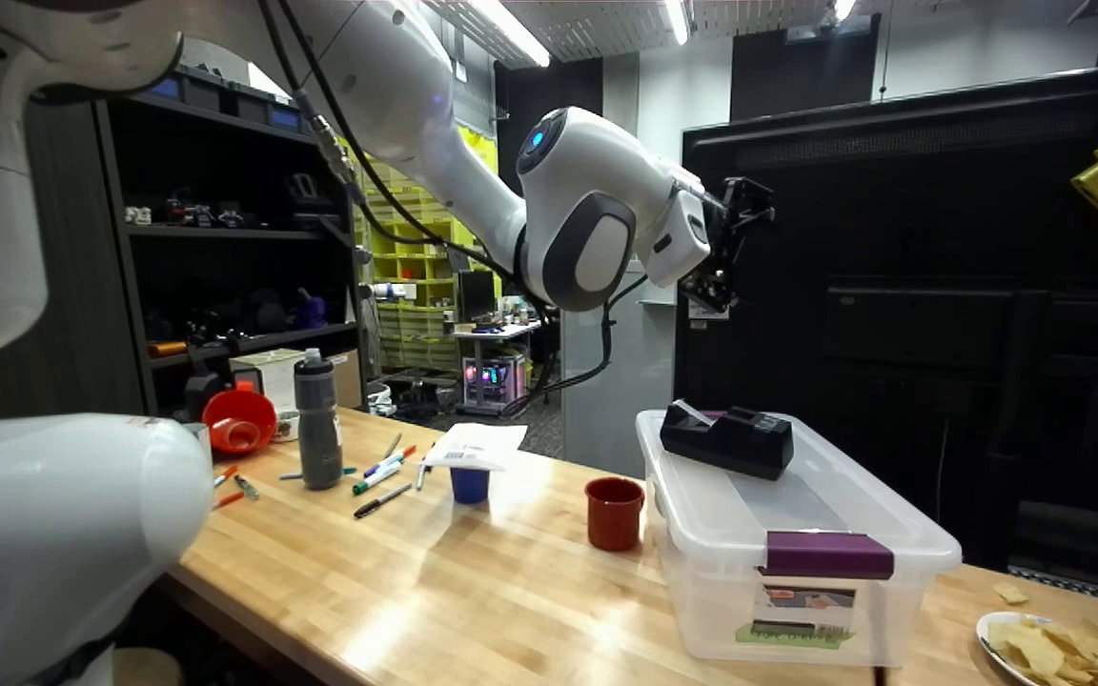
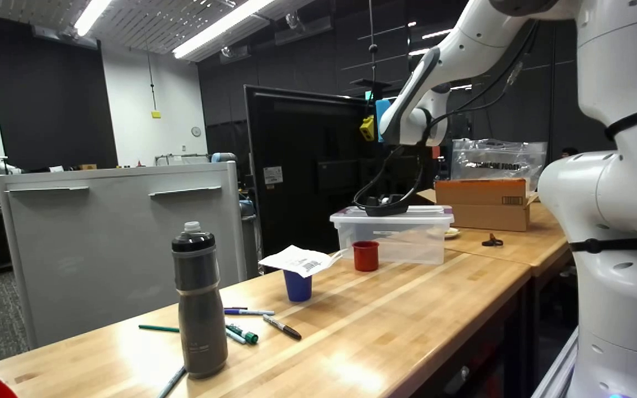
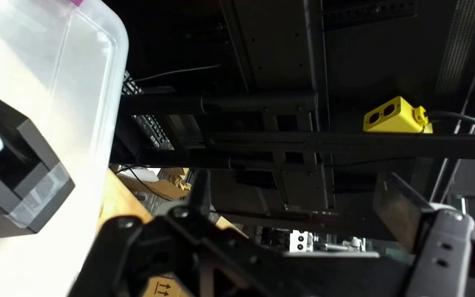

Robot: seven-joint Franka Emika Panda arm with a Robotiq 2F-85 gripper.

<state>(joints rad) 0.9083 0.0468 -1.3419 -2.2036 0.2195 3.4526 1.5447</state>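
Tabletop (image 1: 492, 581): one bin (image 1: 716, 600) carries one tape dispenser (image 1: 728, 444).

Tape dispenser (image 1: 728, 442) on storage box (image 1: 797, 510)

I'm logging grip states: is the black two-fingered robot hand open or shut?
Open: the wrist view shows the black hand, its fingers wide apart with nothing between.

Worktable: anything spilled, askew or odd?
Two small things. A lone chip lies on the table beside the plate, as if it had fallen off. And in both exterior views a white packet lies across the top of the blue cup, like a makeshift lid. I see no liquid spilled or obvious damage.
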